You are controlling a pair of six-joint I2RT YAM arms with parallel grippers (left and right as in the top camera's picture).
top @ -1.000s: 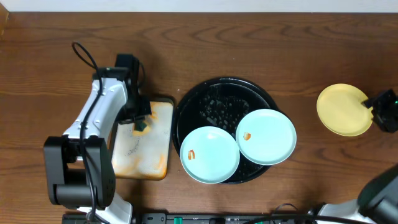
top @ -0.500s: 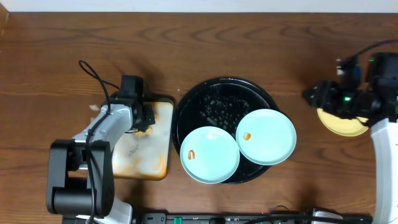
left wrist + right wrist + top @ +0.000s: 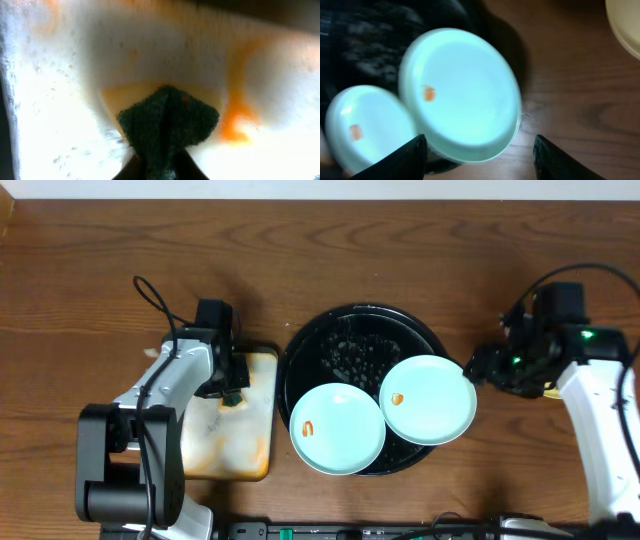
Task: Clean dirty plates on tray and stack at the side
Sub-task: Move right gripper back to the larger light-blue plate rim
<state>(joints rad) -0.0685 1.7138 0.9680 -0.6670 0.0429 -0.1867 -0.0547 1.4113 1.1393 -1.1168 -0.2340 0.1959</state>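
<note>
left gripper (image 3: 229,383): closed narrow, pinching a dark green scouring pad (image 3: 167,120) between its fingertips; the pad's free end presses down onto the pale orange-stained rectangular tray (image 3: 238,442) directly beneath the gripper, with an orange smudge on that tray just to the pad's right in the left wrist view. right gripper (image 3: 480,137): jaws spread wide, holding nothing, hovering above the wooden table (image 3: 100,260) just off the right edge of the black round tray (image 3: 350,330). right-hand mint-blue plate (image 3: 462,95): directly ahead of the right gripper's open fingers, its near rim between them in the right wrist view, tilted and overhanging the black tray's rim; small orange smear (image 3: 427,92) left of its centre. left-hand mint-blue plate (image 3: 365,125): further from the right gripper, beyond the first plate, touching or slightly tucked against it, on the front of the black tray, overhanging its rim; a second orange mark (image 3: 355,131) on its face. pale yellow plate (image 3: 626,25): on the bare table, off the black tray, up and to the right of the right gripper's fingers in the wrist view; from overhead the arm hides most of it. black tray: between the two grippers, nearer the right one; its rear half speckled and glossy.
</note>
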